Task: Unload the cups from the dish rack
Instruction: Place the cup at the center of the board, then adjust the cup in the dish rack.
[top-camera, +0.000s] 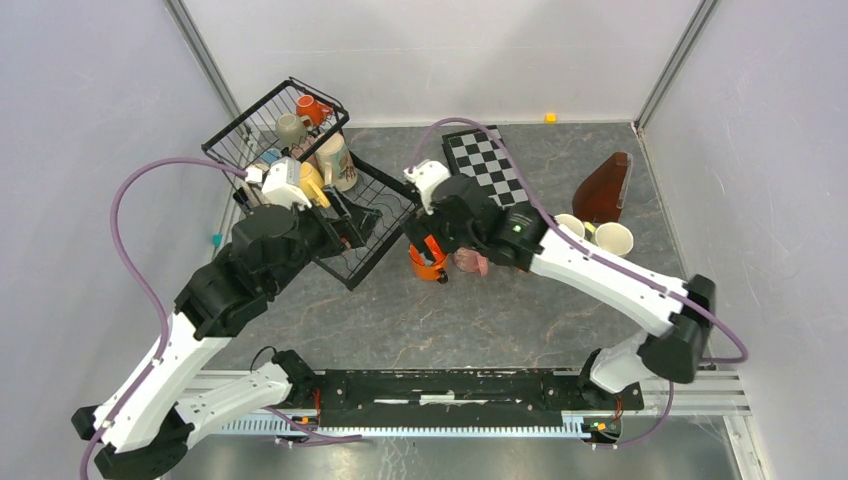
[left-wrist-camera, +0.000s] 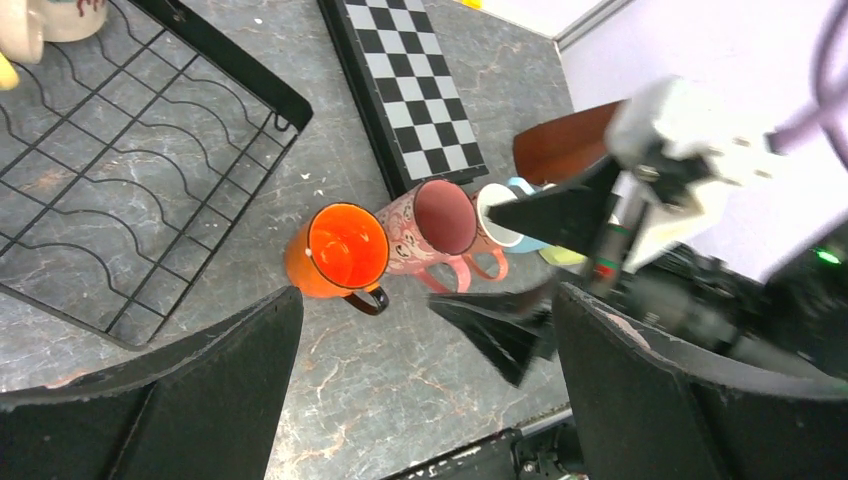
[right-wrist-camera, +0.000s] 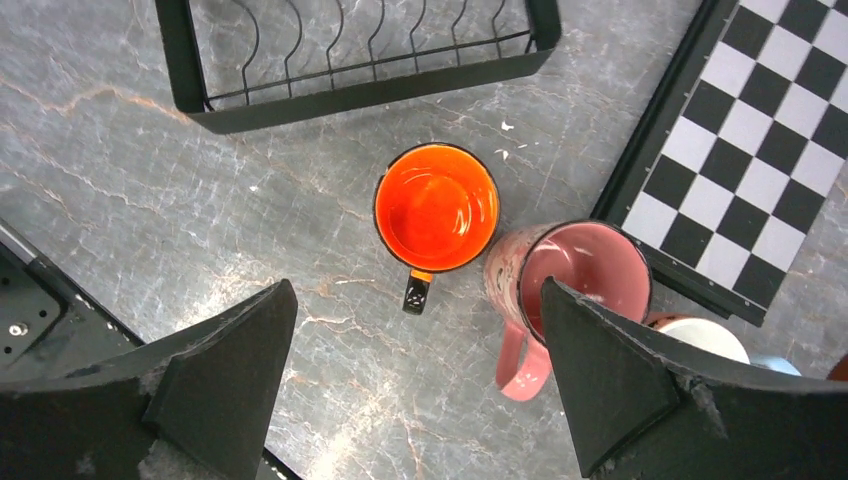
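Observation:
An orange cup (right-wrist-camera: 437, 207) with a black handle stands upright on the table beside a pink cup (right-wrist-camera: 585, 270), just off the dish rack's (top-camera: 372, 243) front corner. My right gripper (right-wrist-camera: 415, 290) hangs open above them with nothing between its fingers, and in the top view it (top-camera: 432, 250) covers part of the orange cup (top-camera: 430, 266). My left gripper (left-wrist-camera: 428, 295) is open and empty over the table by the rack's flat tray (left-wrist-camera: 214, 55). The basket part holds an orange cup (top-camera: 312, 108) and a grey-beige one (top-camera: 291, 128), and the flat tray holds a cream one (top-camera: 337, 160) and a yellow one (top-camera: 312, 183).
A black-and-white checkerboard (top-camera: 490, 165) lies behind the two standing cups. Two pale cups (top-camera: 613, 238) sit at the right next to a brown wedge-shaped object (top-camera: 605, 190). White walls close in the table on three sides.

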